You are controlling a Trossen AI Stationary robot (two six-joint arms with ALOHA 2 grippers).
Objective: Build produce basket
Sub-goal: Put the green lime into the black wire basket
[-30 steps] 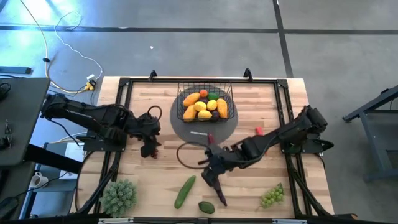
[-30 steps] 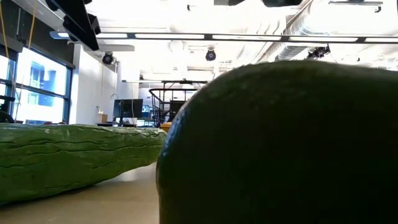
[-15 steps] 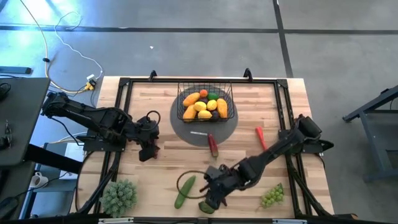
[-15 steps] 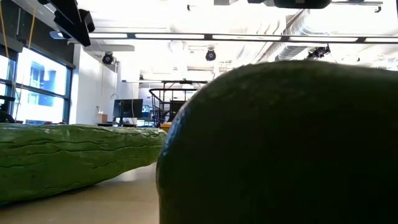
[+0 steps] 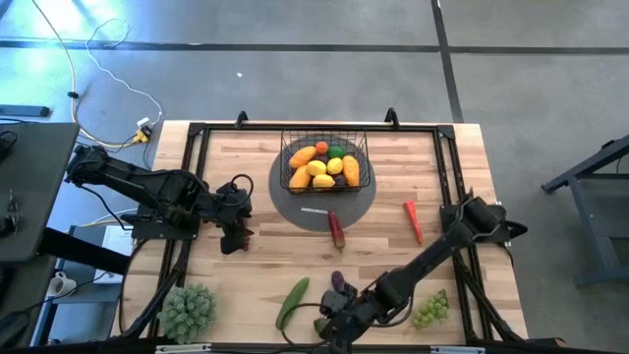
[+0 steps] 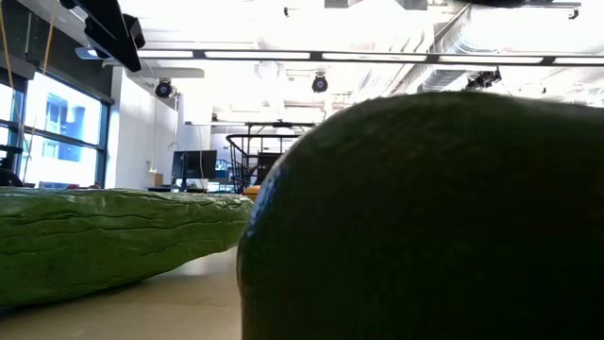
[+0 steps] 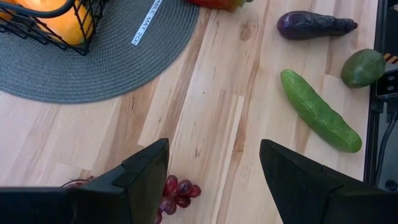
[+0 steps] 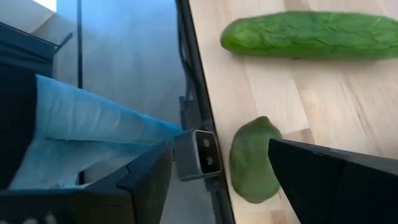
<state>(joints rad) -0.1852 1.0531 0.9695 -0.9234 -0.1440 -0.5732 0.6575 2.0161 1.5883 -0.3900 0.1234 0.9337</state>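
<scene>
The basket (image 5: 327,167), black wire mesh, stands on a grey round mat (image 5: 295,202) at the far middle of the table (image 5: 462,167), already holding orange and yellow fruits; the right gripper (image 5: 332,329) hangs at the near edge over a green lime (image 8: 252,163), jaws spread and empty, beside the cucumber (image 5: 292,302); an eggplant (image 5: 339,284) lies just behind it; the left gripper (image 5: 233,239) waits at the left, fingers apart above purple grapes (image 7: 176,190).
</scene>
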